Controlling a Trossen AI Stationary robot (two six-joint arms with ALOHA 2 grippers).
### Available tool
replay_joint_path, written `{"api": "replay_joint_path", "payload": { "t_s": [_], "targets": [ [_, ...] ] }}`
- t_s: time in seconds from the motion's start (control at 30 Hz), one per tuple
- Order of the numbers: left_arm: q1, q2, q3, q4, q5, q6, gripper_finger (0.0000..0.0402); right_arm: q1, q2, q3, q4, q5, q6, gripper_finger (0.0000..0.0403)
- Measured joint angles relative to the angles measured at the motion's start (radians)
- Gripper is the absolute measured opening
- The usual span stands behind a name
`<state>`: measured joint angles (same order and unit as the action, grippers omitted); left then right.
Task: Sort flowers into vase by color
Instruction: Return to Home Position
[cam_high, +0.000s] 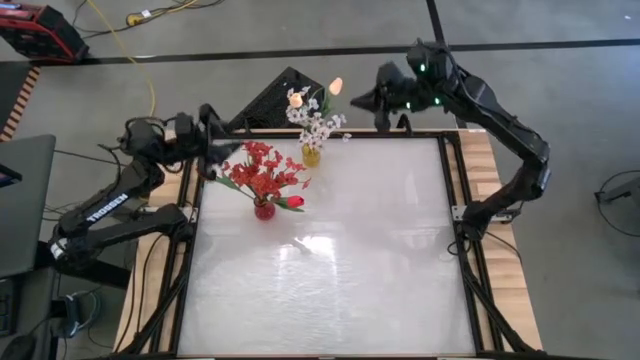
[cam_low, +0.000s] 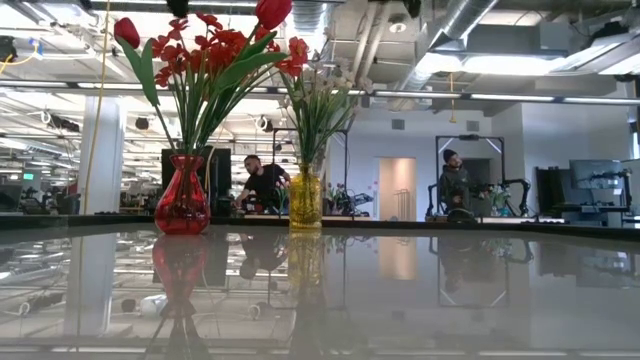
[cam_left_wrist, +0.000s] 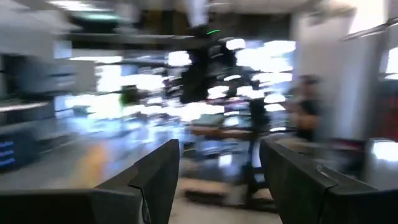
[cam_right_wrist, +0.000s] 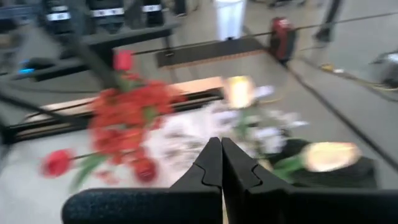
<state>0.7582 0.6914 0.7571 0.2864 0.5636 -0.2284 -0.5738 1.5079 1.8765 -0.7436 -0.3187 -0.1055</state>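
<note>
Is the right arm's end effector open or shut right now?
Shut. In the right wrist view, the right end effector shows both fingers pressed together, no gap, holding nothing.

White lettering runs along a link of the left arm, well back from the left gripper toward the arm's base. It seems to read "TROSSEN", though the letters are small. No other writing can be made out.

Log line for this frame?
left claw open, by table's far-left corner | right claw shut, beyond far edge | red flowers in red glass vase | white and cream flowers in yellow glass vase
</note>
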Motion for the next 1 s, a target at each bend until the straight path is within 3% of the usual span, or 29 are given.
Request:
{"api": "replay_joint_path", "payload": {
  "t_s": [0.13,0.3,0.5,0.7,0.83,0.93,1.0],
  "targets": [
    [-0.191,-0.007,0.0,0.03,-0.003,-0.028,0.0212,0.101,-0.063,-0.111,0.03,0.008,0.057,0.002],
    [-0.481,0.0,-0.022,-0.005,-0.107,0.013,0.0212,0.233,-0.212,-0.384,0.248,0.121,0.194,0.002],
    [-0.719,-0.053,-0.024,-0.213,-0.246,0.083,0.0212,0.413,-0.365,-0.71,0.477,0.225,0.322,0.002],
    [-0.85,-0.118,-0.026,-0.508,-0.431,0.059,0.0212,0.565,-0.444,-0.936,0.627,0.356,0.397,0.002],
    [-0.912,-0.17,-0.117,-0.502,-0.547,0.008,0.0212,0.6,-0.481,-1.053,0.68,0.381,0.4,0.002],
    [-0.928,-0.226,-0.231,-0.477,-0.668,-0.036,0.0212,0.565,-0.529,-1.127,0.723,0.369,0.439,0.002],
    [-0.925,-0.263,-0.297,-0.43,-0.689,-0.095,0.0212,0.527,-0.567,-1.17,0.73,0.319,0.447,0.002]
  ]
}}
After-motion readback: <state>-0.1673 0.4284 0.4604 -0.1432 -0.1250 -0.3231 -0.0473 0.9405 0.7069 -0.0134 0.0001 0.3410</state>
